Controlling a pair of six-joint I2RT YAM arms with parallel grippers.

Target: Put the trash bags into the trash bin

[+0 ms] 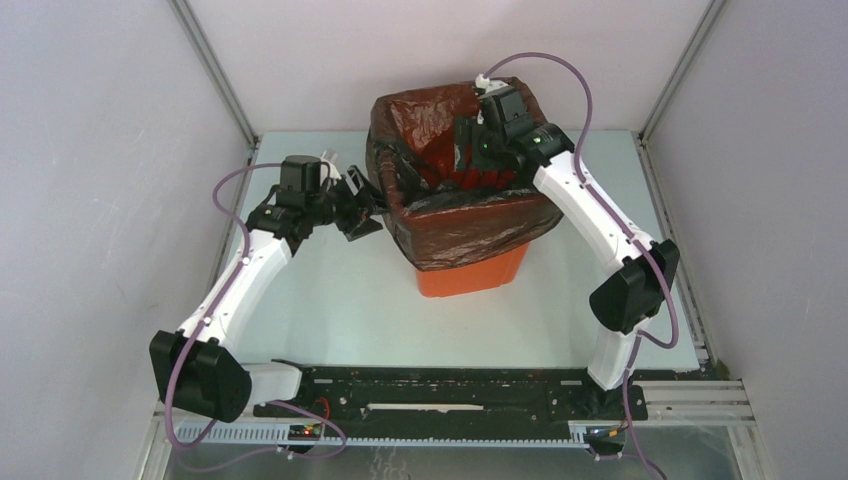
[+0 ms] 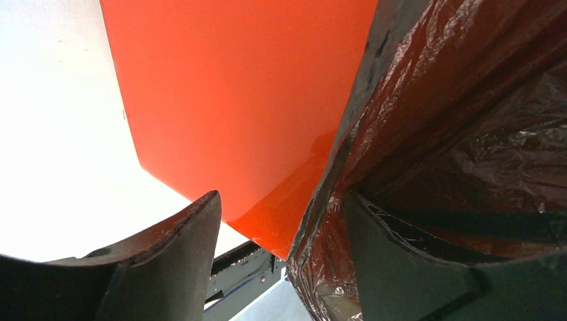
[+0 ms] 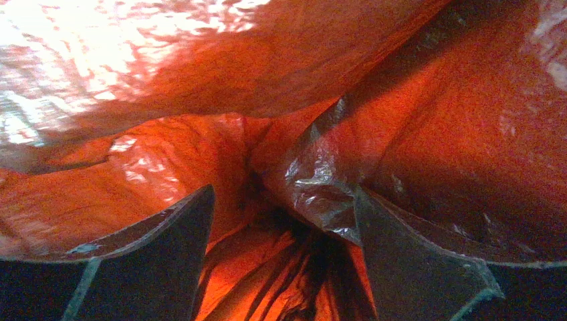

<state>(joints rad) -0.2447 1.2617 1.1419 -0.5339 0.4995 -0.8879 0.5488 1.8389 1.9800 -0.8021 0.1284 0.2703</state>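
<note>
The orange trash bin (image 1: 472, 276) stands mid-table with the black trash bag (image 1: 470, 225) lining it and folded down over its rim. My left gripper (image 1: 366, 206) is at the bin's left side, open. In the left wrist view its jaws (image 2: 281, 204) straddle the bag's hanging edge (image 2: 428, 114) beside the bare bin wall (image 2: 234, 100), and the film lies against the right finger. My right gripper (image 1: 468, 150) reaches down inside the bin. Its jaws (image 3: 282, 195) stand open over the film (image 3: 200, 154), with a crumpled fold (image 3: 321, 187) touching the right finger.
White enclosure walls stand close on the left, right and back of the pale tabletop (image 1: 330, 310). A black rail (image 1: 440, 385) carrying both arm bases runs along the near edge. The right arm's elbow (image 1: 630, 290) sits right of the bin.
</note>
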